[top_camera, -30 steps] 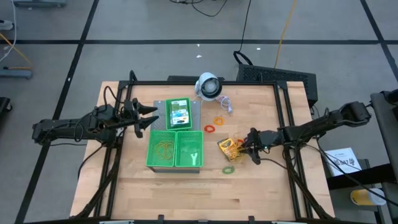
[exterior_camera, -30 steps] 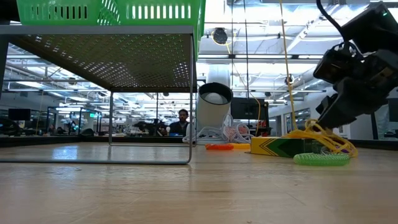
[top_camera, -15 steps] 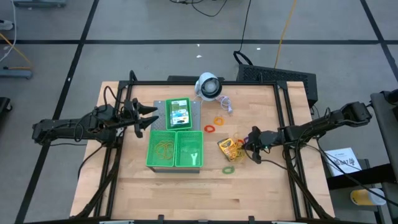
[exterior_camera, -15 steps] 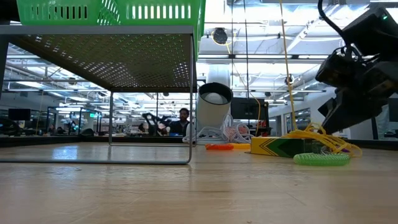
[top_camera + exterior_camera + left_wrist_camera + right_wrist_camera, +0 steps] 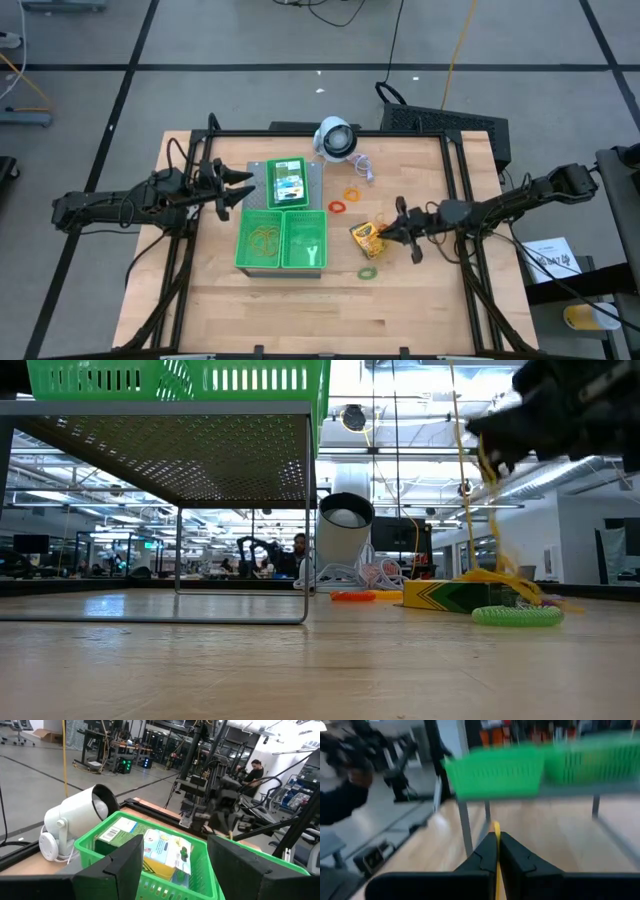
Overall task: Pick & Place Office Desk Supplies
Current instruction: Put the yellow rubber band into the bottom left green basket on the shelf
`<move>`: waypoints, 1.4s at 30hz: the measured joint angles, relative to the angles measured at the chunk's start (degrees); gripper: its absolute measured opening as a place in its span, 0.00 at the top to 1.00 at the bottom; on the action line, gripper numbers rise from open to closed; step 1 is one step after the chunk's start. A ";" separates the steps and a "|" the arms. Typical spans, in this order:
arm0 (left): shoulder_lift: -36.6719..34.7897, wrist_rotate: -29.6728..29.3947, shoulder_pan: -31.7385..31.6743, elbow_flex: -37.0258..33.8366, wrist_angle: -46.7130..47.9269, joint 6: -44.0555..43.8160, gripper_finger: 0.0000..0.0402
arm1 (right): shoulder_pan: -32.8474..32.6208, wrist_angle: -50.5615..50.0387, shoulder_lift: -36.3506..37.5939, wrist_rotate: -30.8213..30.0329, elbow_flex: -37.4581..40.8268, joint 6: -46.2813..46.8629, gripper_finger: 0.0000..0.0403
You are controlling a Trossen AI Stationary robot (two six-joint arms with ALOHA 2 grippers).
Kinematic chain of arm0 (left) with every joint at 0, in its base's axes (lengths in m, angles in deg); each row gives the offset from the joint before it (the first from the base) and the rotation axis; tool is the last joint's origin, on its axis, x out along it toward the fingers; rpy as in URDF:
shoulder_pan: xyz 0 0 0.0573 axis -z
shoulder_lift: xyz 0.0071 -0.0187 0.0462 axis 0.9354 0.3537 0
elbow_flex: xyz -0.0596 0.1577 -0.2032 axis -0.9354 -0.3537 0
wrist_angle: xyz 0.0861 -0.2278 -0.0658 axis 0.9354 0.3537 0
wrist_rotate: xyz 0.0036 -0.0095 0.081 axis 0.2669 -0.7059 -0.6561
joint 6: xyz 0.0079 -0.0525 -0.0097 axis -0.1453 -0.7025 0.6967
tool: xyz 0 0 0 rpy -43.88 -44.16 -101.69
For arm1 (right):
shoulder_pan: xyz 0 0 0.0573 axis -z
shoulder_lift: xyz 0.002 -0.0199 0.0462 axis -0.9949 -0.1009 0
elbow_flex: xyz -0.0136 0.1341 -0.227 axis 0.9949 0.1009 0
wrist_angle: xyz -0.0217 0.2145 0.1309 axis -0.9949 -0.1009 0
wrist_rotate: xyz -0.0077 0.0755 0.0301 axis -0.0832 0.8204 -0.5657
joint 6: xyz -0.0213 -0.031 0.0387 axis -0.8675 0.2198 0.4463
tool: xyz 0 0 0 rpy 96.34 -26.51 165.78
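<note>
Right claw (image 5: 496,851): pinched closed on a yellow rubber band (image 5: 487,510), raised above the crayon box (image 5: 366,237).
Left claw (image 5: 243,187): fingers parted, holding nothing, beside the green tray (image 5: 268,186).

Right pincer (image 5: 392,232) clamped — left pincer (image 5: 237,190) agape.

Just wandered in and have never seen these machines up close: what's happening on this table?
The right gripper has pinched shut on a yellow rubber band and is lifting it off a crayon box lying on the table. Red, orange and green bands lie loose nearby. The left gripper waits open beside the green trays; one tray already holds crayon boxes, another some bands.
</note>
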 joint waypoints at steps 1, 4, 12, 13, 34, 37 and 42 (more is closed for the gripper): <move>0.00 0.00 0.02 0.00 -0.81 -0.15 0.43 | 0.00 2.04 0.00 0.06 0.00 -1.27 1.00; 0.05 0.83 0.02 0.00 -4.12 -1.55 0.43 | 0.01 7.35 -0.02 1.09 0.00 -4.52 1.00; 7.43 3.50 3.06 1.63 -16.24 -0.44 0.43 | 0.01 16.54 -0.04 1.43 0.00 -8.24 1.00; 9.57 3.51 3.82 2.45 -17.17 0.38 0.43 | 0.02 17.39 -0.05 1.43 0.00 -8.39 1.00; 54.50 5.04 13.60 37.74 -10.32 17.96 0.43 | 0.02 24.46 -14.24 1.28 -14.13 -18.08 1.00; 58.77 5.05 14.27 41.17 -10.21 18.96 0.43 | 0.02 24.71 -16.17 1.26 -16.70 -20.17 1.00; 64.61 5.05 14.58 46.03 -10.78 18.98 0.43 | 0.02 24.76 -18.73 1.41 -20.95 -22.30 1.00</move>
